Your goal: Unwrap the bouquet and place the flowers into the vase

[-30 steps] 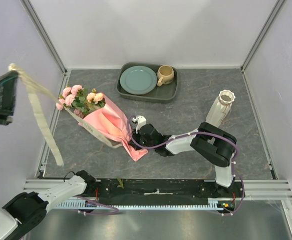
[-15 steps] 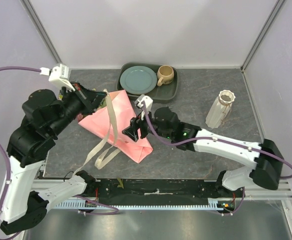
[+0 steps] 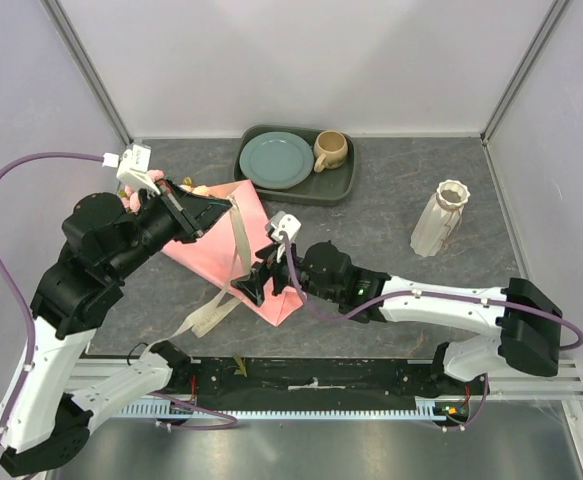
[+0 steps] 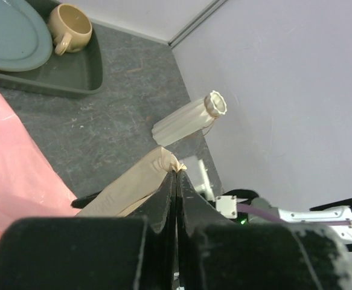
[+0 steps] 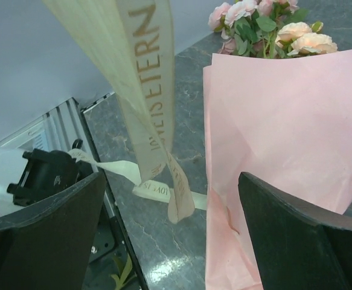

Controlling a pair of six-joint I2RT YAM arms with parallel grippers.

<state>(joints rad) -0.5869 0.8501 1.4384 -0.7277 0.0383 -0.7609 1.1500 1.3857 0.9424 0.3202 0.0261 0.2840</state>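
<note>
Gripping a cream ribbon (image 4: 133,184) with the left hand (image 4: 176,175), fingers pressed tight together on it, up above the far left part of the bouquet (image 3: 206,255). From that pinch, down across the salmon-pink paper to loose tails on the tabletop (image 3: 381,230) by the near edge of the wrap. In the right wrist view, gold lettering along that ribbon.

Poised at the bouquet's narrow end with the right hand (image 3: 259,278), jaws spread wide and gripping nothing. Cannot tell whether touching the paper's edge.

Lying flat on the tabletop, left of centre, between the two hands. Long axis on a diagonal. Blooms of the flowers (image 5: 266,27) pointing far and left, partly hidden under the left arm from above. Tapered end pointing near and right, toward the right hand. Pink and peach roses with green leaves showing at the paper's open mouth.

Well apart on the right, standing on its base: the vase (image 3: 439,218), cream-white and ribbed, scalloped rim up. At the far edge, a dark green tray (image 3: 296,192) with a blue-grey plate (image 3: 276,160) and a tan mug (image 3: 329,150) in it.

Underneath everything, dark grey stone-patterned tabletop. All round, pale walls on the left, far and right sides, with metal posts in the far corners. Along the near edge, a dark mounting strip (image 3: 351,375) with the arm bases.
</note>
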